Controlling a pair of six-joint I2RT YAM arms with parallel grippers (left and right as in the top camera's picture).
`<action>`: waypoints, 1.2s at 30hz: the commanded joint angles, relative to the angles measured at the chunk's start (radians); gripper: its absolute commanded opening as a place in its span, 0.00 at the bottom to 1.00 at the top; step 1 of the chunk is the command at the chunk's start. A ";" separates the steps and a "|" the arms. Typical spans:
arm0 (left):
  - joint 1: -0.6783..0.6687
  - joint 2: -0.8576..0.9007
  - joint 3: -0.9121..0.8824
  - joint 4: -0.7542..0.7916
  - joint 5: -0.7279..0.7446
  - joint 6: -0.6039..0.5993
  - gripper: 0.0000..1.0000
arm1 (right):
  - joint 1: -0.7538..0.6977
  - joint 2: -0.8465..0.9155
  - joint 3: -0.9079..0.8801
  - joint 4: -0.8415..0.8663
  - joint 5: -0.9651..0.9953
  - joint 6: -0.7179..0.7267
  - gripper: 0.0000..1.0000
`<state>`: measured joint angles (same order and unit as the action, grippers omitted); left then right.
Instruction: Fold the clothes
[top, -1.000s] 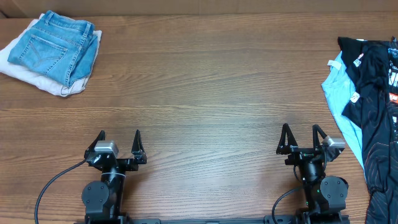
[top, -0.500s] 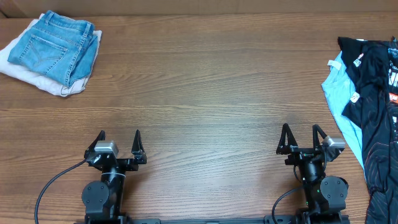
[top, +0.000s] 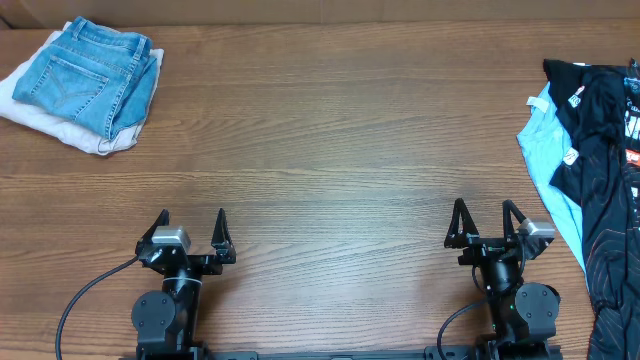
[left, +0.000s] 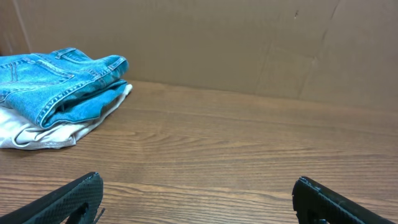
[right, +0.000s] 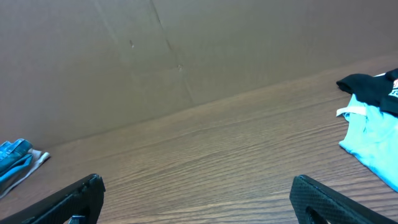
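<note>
The clothes are a black jersey (top: 606, 240) with thin orange lines and white lettering, lying crumpled at the table's right edge, partly cut off by the frame. My right gripper (top: 483, 207) stands open at the front of the table, left of the jersey and apart from it. Far to the left, my left gripper (top: 192, 215) is open too. Both wrist views show wide-spread fingers with only bare wood between them: the left gripper (left: 198, 180) and the right gripper (right: 198, 180). A black cloth corner (right: 372, 84) shows at the right wrist view's right edge.
Folded blue jeans (top: 88, 72) lie on a white cloth (top: 40, 115) at the back left, the jeans (left: 59, 84) also seen from the left wrist. A light blue garment (top: 552, 165) lies under the black pile, and shows as light blue cloth (right: 373, 140). A cardboard wall (left: 249, 43) backs the wooden table (top: 330, 150).
</note>
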<state>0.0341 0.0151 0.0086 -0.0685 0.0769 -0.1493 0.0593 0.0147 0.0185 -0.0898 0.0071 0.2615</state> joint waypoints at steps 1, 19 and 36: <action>-0.007 -0.010 -0.004 -0.003 -0.008 0.023 1.00 | -0.002 -0.010 -0.011 0.006 -0.002 -0.004 1.00; -0.007 -0.010 -0.004 -0.003 -0.008 0.023 1.00 | -0.002 -0.010 -0.011 0.030 -0.284 0.252 1.00; -0.007 -0.010 -0.004 -0.003 -0.008 0.023 1.00 | -0.002 -0.010 0.039 0.164 -0.438 0.286 1.00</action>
<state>0.0341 0.0151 0.0086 -0.0685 0.0769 -0.1493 0.0593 0.0147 0.0196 0.0620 -0.4210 0.5667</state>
